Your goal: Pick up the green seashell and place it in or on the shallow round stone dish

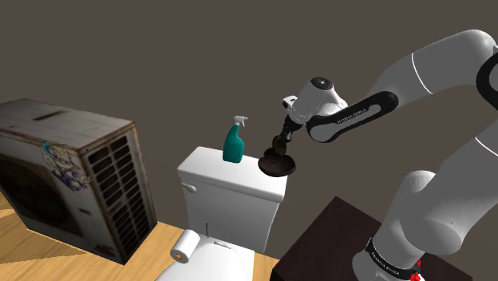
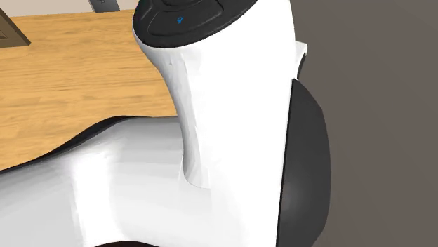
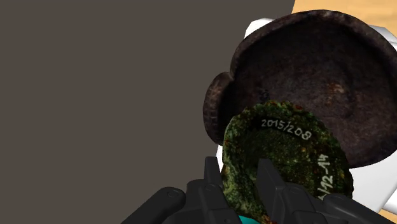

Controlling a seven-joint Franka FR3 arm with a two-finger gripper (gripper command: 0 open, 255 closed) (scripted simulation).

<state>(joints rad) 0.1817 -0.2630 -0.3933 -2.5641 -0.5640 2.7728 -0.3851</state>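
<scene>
The green seashell [image 3: 289, 149], mottled and marked with white numbers, is clasped between my black fingers [image 3: 270, 184]. My gripper [image 3: 245, 191] is shut on it, just above the dark round stone dish [image 3: 318, 70]. In the shoulder view the gripper [image 1: 281, 145] hangs over the dish [image 1: 278, 165], which sits on the right end of a white toilet tank [image 1: 227, 187]. The shell [image 1: 278, 146] shows as a small dark green lump at the fingertips, close above the dish's rim.
A teal spray bottle [image 1: 233, 142] stands on the tank to the dish's left. A worn air-conditioner unit [image 1: 72, 172] sits at the shoulder view's left, and a paper roll [image 1: 184, 246] lies below the tank. My arm's white link [image 2: 231, 126] looms over wooden floor [image 2: 77, 77].
</scene>
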